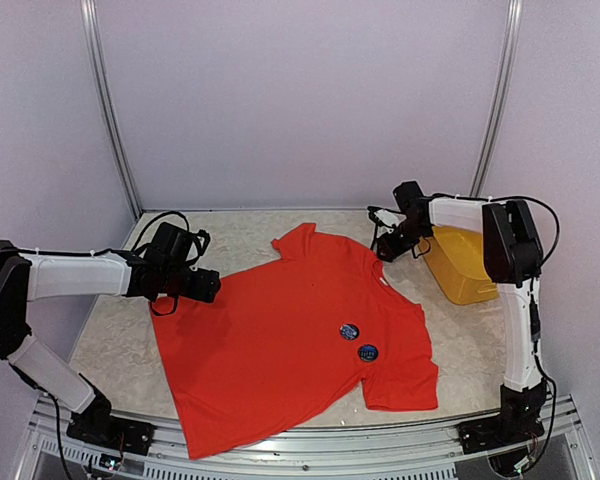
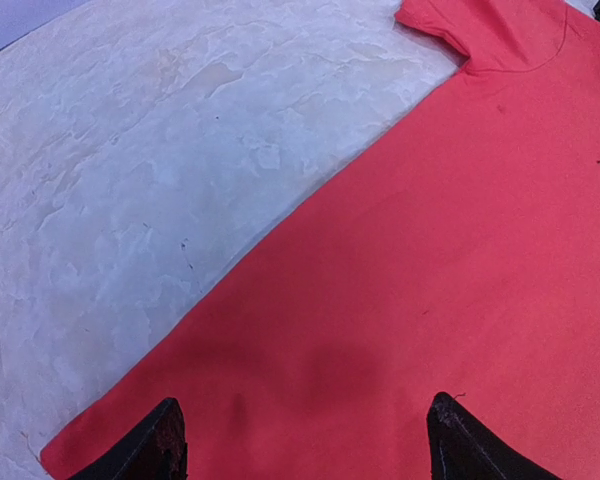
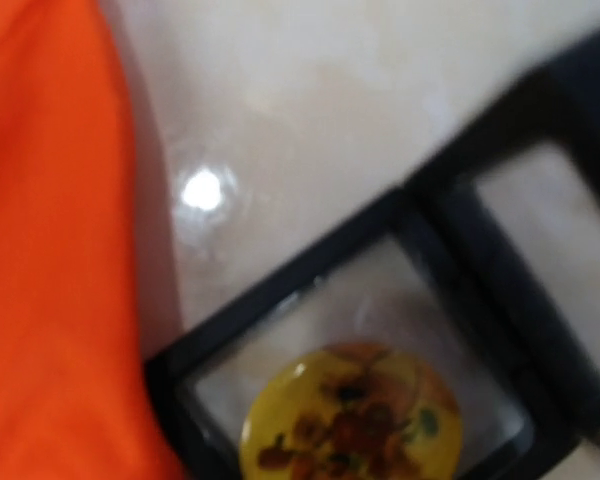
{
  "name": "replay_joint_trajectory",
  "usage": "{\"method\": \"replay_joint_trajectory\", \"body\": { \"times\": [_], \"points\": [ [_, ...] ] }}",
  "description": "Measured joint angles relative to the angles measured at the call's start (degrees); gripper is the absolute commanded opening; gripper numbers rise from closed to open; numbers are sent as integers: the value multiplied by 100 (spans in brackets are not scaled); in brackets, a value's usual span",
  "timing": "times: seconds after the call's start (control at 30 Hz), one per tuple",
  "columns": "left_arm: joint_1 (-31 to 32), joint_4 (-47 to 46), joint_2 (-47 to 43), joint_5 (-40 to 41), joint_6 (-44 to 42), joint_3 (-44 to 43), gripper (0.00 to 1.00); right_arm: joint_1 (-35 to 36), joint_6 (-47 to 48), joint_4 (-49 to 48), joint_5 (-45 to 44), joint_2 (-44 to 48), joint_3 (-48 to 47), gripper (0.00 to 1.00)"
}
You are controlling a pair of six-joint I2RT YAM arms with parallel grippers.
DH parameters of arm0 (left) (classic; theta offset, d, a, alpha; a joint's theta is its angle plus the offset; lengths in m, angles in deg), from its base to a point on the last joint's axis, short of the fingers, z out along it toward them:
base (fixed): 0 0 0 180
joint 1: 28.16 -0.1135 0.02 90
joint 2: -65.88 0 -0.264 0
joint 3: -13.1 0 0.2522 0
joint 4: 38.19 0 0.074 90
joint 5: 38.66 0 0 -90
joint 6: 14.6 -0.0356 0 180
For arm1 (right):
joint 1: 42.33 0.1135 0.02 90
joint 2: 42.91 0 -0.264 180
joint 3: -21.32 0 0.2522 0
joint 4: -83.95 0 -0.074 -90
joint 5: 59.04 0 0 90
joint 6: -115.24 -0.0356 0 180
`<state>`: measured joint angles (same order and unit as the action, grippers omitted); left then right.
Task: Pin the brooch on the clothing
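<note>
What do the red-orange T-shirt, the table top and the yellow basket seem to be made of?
The T-shirt looks like soft fabric, matte; it lies limp, with a stitched sleeve hem. The table top could be pale stone or a marble-print sheet, I cannot tell which; it has blotchy veins, and a bright glint suggests some gloss. The basket is probably plastic, with smooth, evenly yellow walls.

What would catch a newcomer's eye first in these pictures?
The red-orange T-shirt spread flat across the middle of the table, with two dark round badges on it toward the right. Then the yellow basket at the far right and, in the right wrist view, a yellow flowered brooch in a black frame beside the shirt's edge.
</note>
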<state>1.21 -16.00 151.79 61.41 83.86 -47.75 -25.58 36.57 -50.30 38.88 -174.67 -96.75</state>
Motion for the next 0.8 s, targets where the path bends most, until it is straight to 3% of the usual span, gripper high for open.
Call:
{"method": "replay_joint_trajectory", "body": {
  "times": [0.17,0.6,0.8],
  "points": [
    [22,4,11,-28,-4,0,78,0,157,33,-13,39,72,57],
    [37,61,107,-48,-98,-24,78,22,411,59,-31,-337,-398,59],
    [37,68,168,-68,-118,-39,78,33,463,26,0,-387,-409,43]
  ]
}}
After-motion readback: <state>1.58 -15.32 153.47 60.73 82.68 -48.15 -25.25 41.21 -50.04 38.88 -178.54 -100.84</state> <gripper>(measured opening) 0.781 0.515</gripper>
